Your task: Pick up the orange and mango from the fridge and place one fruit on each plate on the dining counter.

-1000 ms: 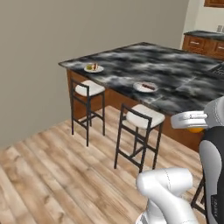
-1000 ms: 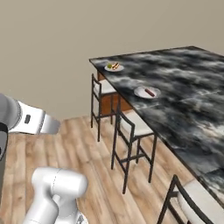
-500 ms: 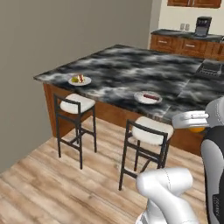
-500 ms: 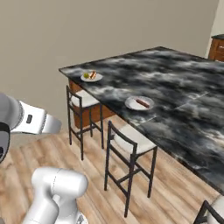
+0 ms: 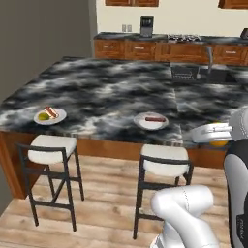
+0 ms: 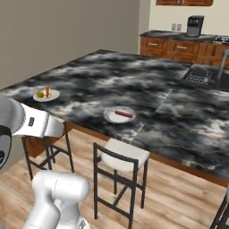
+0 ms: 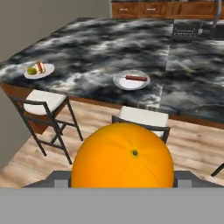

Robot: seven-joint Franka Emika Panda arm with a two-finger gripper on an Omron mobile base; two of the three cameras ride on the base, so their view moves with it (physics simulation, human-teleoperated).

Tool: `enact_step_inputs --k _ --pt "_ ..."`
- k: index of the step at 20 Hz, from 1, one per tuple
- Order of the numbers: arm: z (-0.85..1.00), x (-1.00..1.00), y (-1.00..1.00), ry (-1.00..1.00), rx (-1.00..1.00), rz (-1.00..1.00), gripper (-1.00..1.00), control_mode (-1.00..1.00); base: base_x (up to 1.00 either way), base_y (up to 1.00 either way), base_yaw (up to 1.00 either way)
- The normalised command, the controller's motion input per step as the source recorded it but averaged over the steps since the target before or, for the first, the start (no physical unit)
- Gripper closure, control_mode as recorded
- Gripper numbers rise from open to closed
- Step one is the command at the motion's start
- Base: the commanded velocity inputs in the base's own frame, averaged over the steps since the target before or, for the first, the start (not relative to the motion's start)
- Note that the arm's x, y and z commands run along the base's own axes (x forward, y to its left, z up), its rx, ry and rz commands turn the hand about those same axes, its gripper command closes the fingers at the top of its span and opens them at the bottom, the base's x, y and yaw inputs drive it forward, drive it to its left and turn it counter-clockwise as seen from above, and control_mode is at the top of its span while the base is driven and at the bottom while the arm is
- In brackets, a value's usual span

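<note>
Orange: the orange [image 7: 121, 156] sits right at the claw, large in the hand view, its small stem dimple turned toward the camera; in the left base view a sliver of it [image 5: 219, 143] peeks out under the white hand.
Claw: the gripper [image 7: 121, 179] is closed around the orange, one grey finger showing at each side of the fruit, held in the air off the near edge of the counter, above the wood floor.
Near plate: ahead of the claw and slightly right, a white plate [image 7: 131, 80] with a red strip, no fruit on it; seen also at [image 5: 151, 121] and [image 6: 119, 115].
Far plate: ahead and well to the left of the claw, a second plate [image 7: 39, 70] carrying a red strip and the mango [image 7: 32, 70], yellow-green, touching the strip's side.
Dining counter: the marbled top [image 7: 96, 52] spreads beyond the claw, both plates near its front edge and well apart.
Stools: one white-seated stool [image 7: 143, 117] just ahead of the orange, below the near plate; another [image 7: 43, 101] to the left, under the far plate.
</note>
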Motion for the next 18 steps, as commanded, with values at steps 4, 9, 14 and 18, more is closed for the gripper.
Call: enact_step_inputs --k 4,9,14,18 --pt "0.00 0.00 0.00 0.00 0.00 0.00 1.00 1.00 1.00 0.79 -0.68" --pt "0.00 0.00 0.00 0.00 0.00 0.00 1.00 1.00 0.96 0.38 -0.55" --pt "0.00 0.00 0.00 0.00 0.00 0.00 1.00 1.00 0.99 0.32 -0.27" --pt "0.00 0.00 0.00 0.00 0.00 0.00 1.00 1.00 1.00 0.42 -0.12"
